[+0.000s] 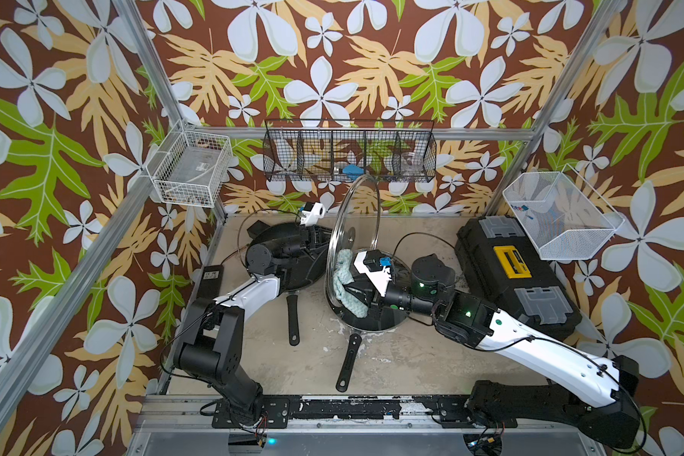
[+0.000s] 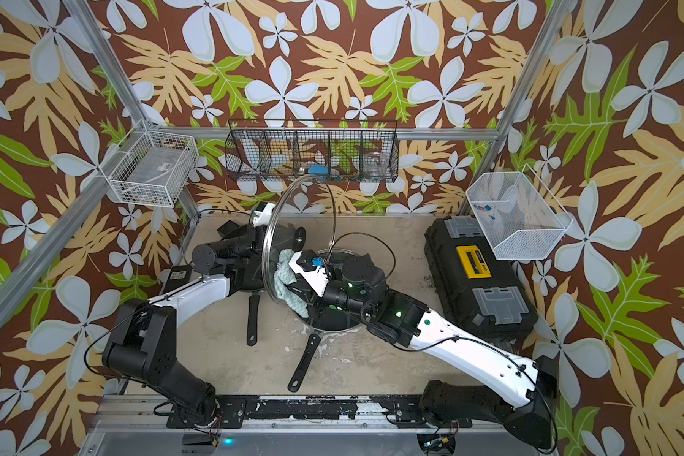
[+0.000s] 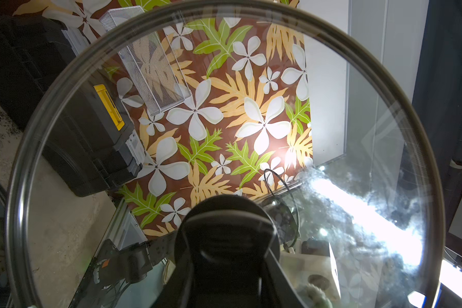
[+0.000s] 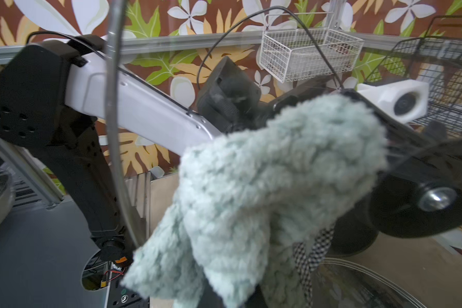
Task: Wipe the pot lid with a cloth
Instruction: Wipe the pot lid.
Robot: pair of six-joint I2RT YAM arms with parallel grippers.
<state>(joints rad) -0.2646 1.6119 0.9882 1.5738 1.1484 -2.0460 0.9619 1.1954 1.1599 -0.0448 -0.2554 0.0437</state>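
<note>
tbl beige | on it: L pan, ctr pan, toolbox, pwr brick

- Left arm: white moulded shell between boxy black joint housings, with a thin black cable looping along it.
- Right arm: matching white shell with a green dot, small dark screw holes and a clipped black cable; green lights on its black joints.
- Left gripper: smooth black fingers.
- White wrist camera housing: round dark lens.

- Black toolbox with a yellow latch, on the right of the table.
- Two black frying pans: left pan and centre pan, a smaller glass lid lying on the centre one.
- Black compartmented wire basket on the far wall.
- White wire basket far left; white mesh basket right.
</note>
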